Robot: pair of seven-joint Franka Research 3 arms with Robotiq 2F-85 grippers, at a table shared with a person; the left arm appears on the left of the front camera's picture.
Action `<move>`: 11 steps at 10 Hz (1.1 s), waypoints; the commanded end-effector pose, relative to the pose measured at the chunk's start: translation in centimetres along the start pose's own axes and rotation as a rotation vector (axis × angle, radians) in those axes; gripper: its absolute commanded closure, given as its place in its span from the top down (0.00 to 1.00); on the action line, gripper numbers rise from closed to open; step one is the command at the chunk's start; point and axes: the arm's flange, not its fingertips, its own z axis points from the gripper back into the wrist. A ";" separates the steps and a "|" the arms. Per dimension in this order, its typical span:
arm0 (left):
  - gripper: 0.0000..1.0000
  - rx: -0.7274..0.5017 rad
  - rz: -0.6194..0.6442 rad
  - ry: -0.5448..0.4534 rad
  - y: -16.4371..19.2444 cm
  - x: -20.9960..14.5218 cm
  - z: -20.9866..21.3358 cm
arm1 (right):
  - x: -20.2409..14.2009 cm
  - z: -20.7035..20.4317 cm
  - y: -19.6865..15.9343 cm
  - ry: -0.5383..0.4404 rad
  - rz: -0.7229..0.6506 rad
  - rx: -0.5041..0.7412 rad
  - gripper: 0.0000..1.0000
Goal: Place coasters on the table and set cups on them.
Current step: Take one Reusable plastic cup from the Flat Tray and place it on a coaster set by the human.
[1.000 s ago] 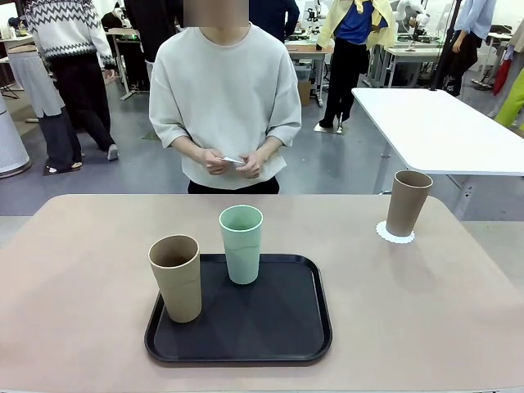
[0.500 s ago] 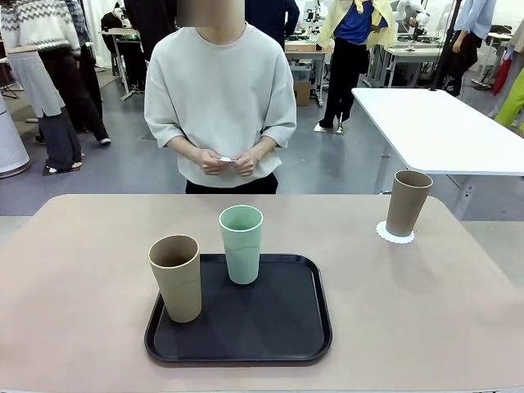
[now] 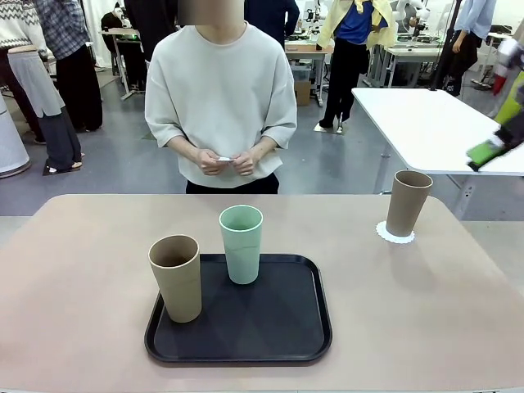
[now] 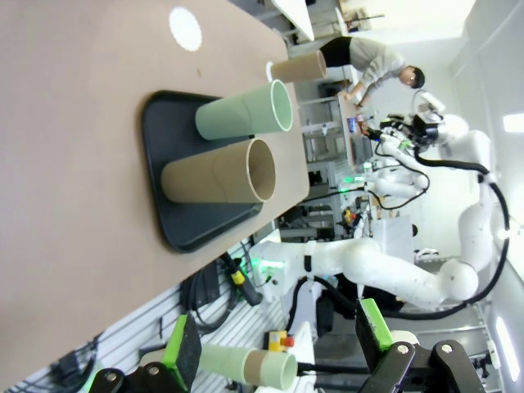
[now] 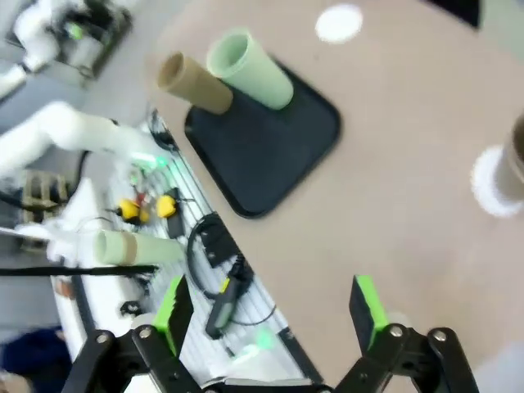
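Beige table point(image 3: 426, 311): brown cup point(image 3: 408, 203) on coaster point(image 3: 395, 233) far R; green cup point(image 3: 241, 244), tan cup point(image 3: 175, 278) on tray point(image 3: 278, 327); bare coaster point(image 4: 186, 29) beyond. L gripper point(image 4: 278, 336), R gripper point(image 5: 270, 301) spread wide, empty. Best: grab green cup mid-wall, lift straight, centre it.

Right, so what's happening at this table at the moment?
A person stands at the far side of the table, holding something small and white in both hands, too small to identify. The far tan cup already stands on a coaster at the right. The near tan cup and the mint green cup stand on the black tray. A second coaster lies bare on the table beyond the tray. The left gripper and the right gripper are open and empty.
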 end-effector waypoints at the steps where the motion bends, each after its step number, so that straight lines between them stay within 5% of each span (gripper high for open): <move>1: 1.00 -0.013 -0.007 -0.004 0.0 -0.1 0.2 | 3.3 -5.1 2.3 0.030 0.173 -0.109 1.00; 5: 1.00 -0.013 -0.007 -0.004 0.0 -0.1 0.2 | 5.5 -16.8 3.9 0.124 0.481 -0.130 1.00; 8: 1.00 -0.013 -0.007 -0.004 0.0 -0.1 0.2 | 3.2 -18.2 1.6 0.108 0.564 -0.026 1.00; 11: 1.00 -0.013 -0.007 -0.004 0.0 -0.1 0.2 | 4.9 -19.2 3.9 0.153 0.511 -0.103 1.00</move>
